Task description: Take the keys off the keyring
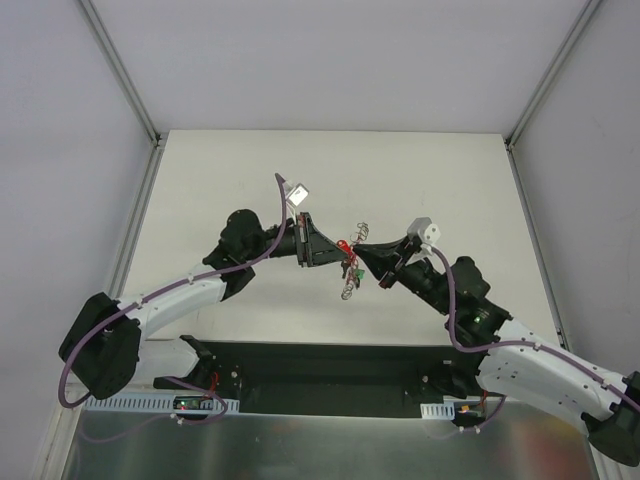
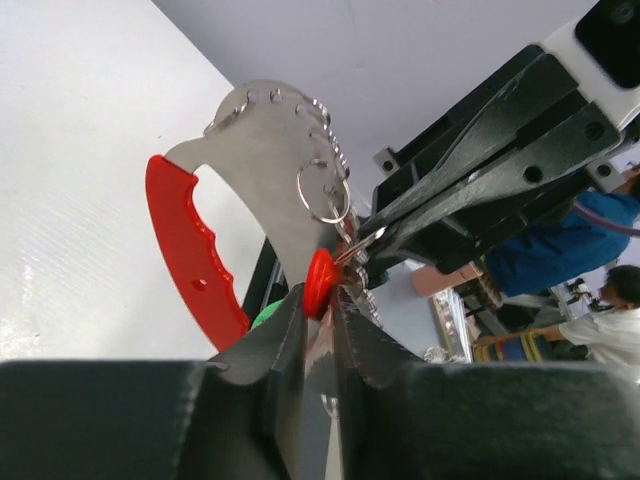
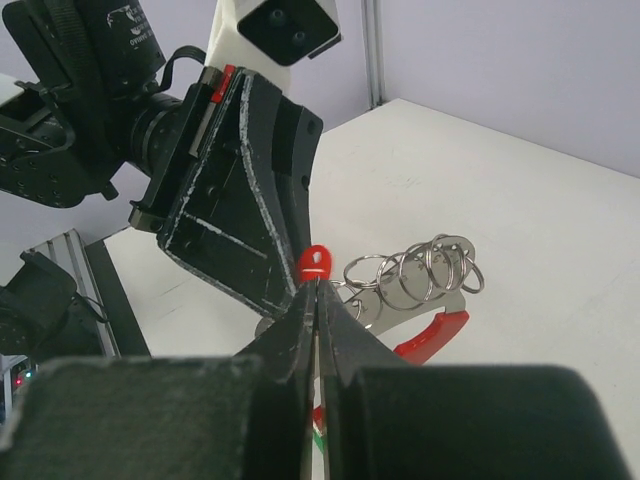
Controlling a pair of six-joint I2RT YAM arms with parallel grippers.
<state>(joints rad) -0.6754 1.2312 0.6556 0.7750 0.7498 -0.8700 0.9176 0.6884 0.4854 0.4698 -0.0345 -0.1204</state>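
Note:
The keyring, a flat silver plate with a red curved loop point(image 2: 185, 250) and several thin metal rings point(image 2: 325, 195), is held in the air between both arms point(image 1: 343, 245). My left gripper point(image 2: 322, 295) is slightly open at the plate's lower edge, next to a red-headed key point(image 2: 320, 283). My right gripper point(image 3: 318, 285) is shut on that red-headed key point(image 3: 314, 263), whose head sticks out above the fingertips. The red loop point(image 3: 432, 335) and rings point(image 3: 420, 268) show beyond it. More keys point(image 1: 349, 285), one with a green bit point(image 1: 355, 272), hang below the two grippers. The black-headed key is not discernible.
The white table point(image 1: 230, 180) lies under the arms, with grey walls on three sides. The right gripper's black fingers point(image 2: 470, 190) fill the upper right of the left wrist view. The left gripper's body point(image 3: 235, 190) is close in front in the right wrist view. The black base rail point(image 1: 320, 370) runs along the near edge.

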